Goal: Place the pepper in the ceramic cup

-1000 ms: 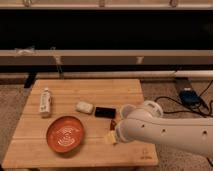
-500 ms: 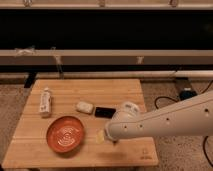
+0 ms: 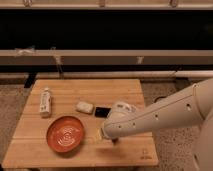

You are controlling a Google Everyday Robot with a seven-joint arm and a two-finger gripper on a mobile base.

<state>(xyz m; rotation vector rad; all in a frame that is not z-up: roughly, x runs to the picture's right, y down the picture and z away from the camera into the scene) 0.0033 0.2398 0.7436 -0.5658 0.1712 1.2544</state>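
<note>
Wooden table (image 3: 125, 92): arm (image 3: 160, 116) hides most of hand (image 3: 112, 139) beside ceramic cup (image 3: 99, 133).

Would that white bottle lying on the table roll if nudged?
Probably: the white bottle lies on its side, so a sideways push would likely roll it. Small, so perhaps light. The gripper is right of the orange plate, apart from the bottle.
</note>
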